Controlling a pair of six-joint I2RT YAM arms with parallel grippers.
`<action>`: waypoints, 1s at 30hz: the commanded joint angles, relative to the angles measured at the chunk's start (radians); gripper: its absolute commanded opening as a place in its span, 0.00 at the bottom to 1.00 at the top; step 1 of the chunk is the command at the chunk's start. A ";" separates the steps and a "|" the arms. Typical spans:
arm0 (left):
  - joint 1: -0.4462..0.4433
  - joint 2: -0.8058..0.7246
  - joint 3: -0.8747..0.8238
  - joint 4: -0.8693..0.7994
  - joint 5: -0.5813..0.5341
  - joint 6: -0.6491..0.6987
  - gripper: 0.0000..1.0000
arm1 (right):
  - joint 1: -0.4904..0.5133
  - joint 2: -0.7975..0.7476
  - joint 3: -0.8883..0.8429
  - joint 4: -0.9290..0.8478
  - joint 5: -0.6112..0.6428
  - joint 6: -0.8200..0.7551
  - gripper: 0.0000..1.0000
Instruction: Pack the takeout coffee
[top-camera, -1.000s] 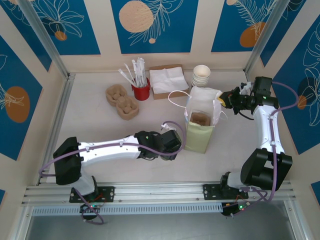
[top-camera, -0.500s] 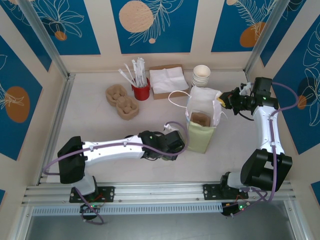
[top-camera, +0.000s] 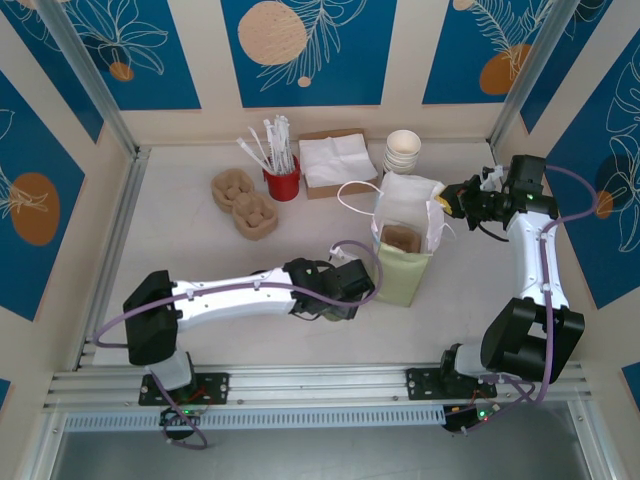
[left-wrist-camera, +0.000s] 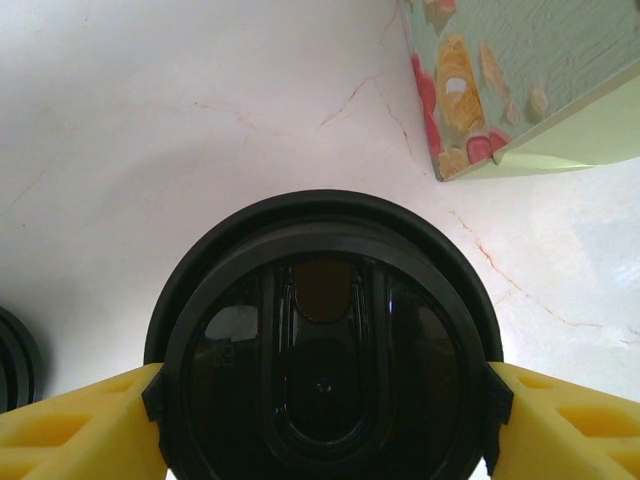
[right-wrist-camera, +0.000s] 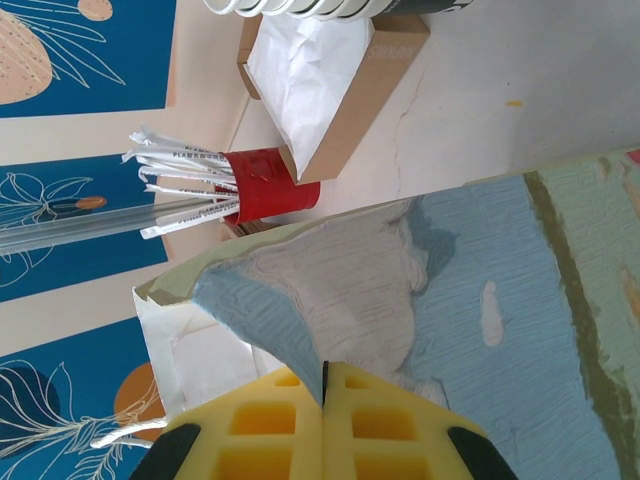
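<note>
The takeout coffee (left-wrist-camera: 323, 350) shows from above in the left wrist view as a round black lid. My left gripper (left-wrist-camera: 323, 395) straddles it, and the yellow fingers (left-wrist-camera: 560, 420) press their dark pads against both sides of the lid. In the top view the left gripper (top-camera: 345, 285) sits just left of the pale green paper bag (top-camera: 403, 262), whose printed corner (left-wrist-camera: 520, 90) stands ahead of the cup. My right gripper (top-camera: 447, 200) is shut on the bag's upper right rim (right-wrist-camera: 300, 310), holding the mouth open.
A loose black lid (left-wrist-camera: 10, 355) lies at the left edge of the left wrist view. At the back stand a red cup of straws (top-camera: 282, 180), a napkin box (top-camera: 328, 160), stacked white cups (top-camera: 403, 150) and pulp cup carriers (top-camera: 245, 202). Something brown (top-camera: 402, 238) lies inside the bag.
My left arm has shifted only slightly to the right, and its jaws have narrowed onto the cup. The right arm has held still on the bag.
</note>
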 joint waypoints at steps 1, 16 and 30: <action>-0.015 0.058 -0.003 -0.066 0.086 -0.030 0.76 | -0.008 -0.021 -0.010 -0.023 -0.030 -0.023 0.00; -0.019 0.076 -0.020 -0.005 0.099 -0.019 0.65 | -0.012 -0.028 -0.016 -0.032 -0.040 -0.033 0.00; -0.020 -0.119 0.125 -0.160 -0.111 0.040 0.65 | -0.009 -0.079 -0.080 0.012 -0.063 0.067 0.00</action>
